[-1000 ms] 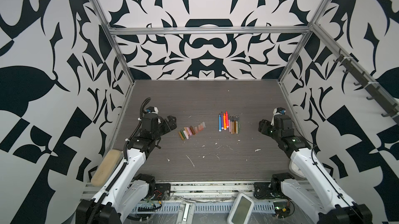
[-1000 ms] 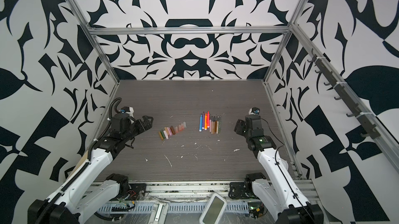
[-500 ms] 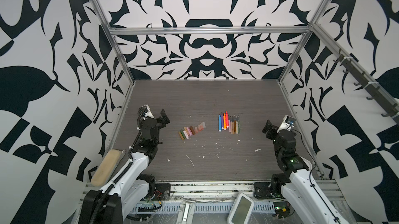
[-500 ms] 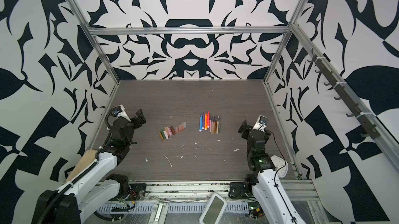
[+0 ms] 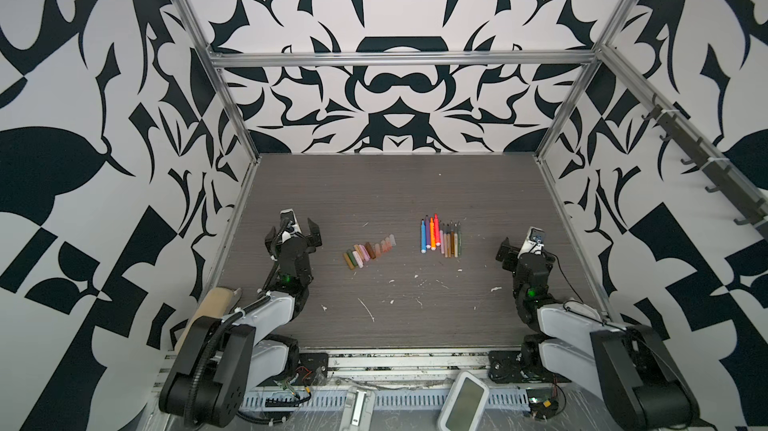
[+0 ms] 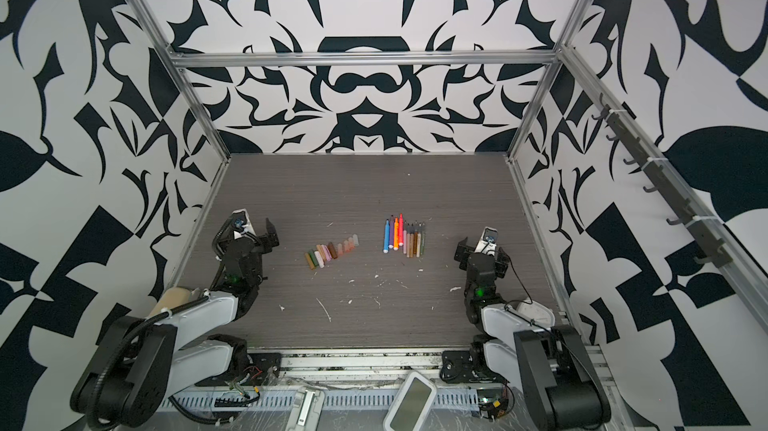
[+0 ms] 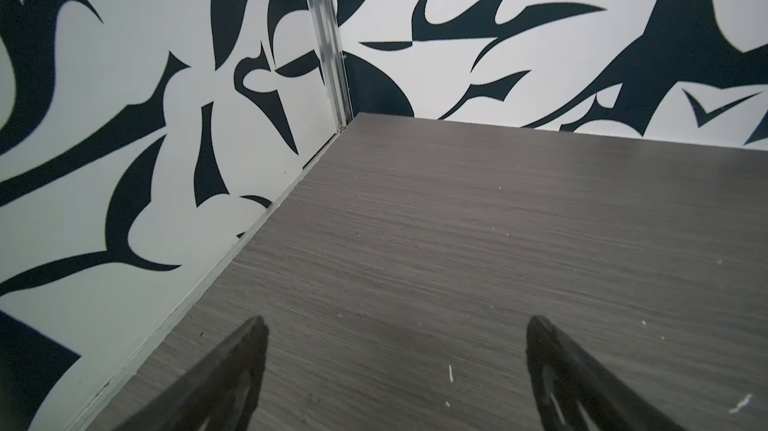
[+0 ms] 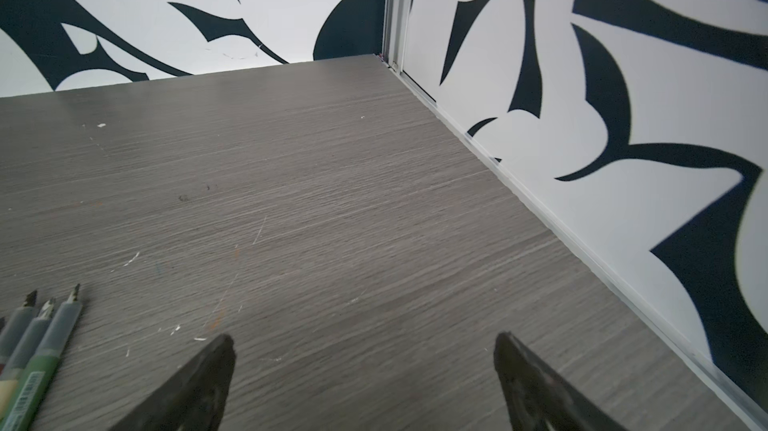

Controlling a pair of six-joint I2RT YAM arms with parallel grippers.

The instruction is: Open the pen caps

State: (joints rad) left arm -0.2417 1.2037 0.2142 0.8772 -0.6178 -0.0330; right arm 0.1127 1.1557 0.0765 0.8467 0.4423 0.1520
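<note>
Hovering with both sets spread wide and empty: left fingers [image 5: 292, 235] near the left wall, right fingers [image 5: 525, 252] near the right. Pen caps [image 5: 369, 251] lie in a slanted row mid-desk [image 5: 374, 183], nearer my left, well apart from both. Pens [image 5: 441, 237] lined up alongside, tips bare. Looks done imo, so just check every tip without bumping either row.

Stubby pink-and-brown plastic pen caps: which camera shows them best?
Both top views show the whole row of stubby plastic pen caps, unobstructed on the grey wood-grain table. The left wrist view shows only table; the right wrist view catches grey-green marker bodies, no caps.
</note>
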